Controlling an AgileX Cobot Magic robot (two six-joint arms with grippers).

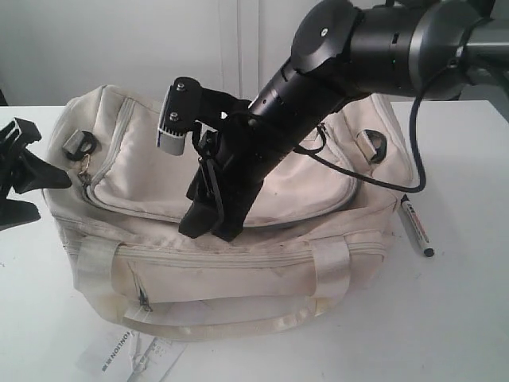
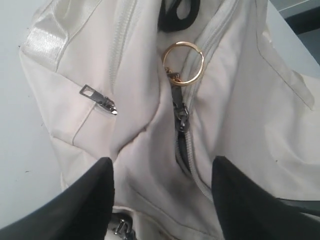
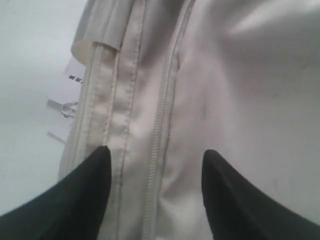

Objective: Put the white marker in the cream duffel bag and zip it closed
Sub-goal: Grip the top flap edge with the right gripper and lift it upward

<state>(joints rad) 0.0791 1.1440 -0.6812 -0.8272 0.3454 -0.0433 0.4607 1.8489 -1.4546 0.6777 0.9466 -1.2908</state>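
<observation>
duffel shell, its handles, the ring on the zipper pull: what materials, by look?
Cream duffel bag: matte woven fabric, likely canvas or cotton; it creases softly. Handles: shinier, satin-like webbing. Ring: polished gold-toned metal, glinting.

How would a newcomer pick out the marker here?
Find the big cream duffel bag on the white table. Beside its right end in the exterior view lies the marker. It is a slim white pen with black ends, unlike the flat paper tag in front.

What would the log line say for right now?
white marker: on table beside cream duffel bag | left tool: open | right tool: open, over bag
</observation>
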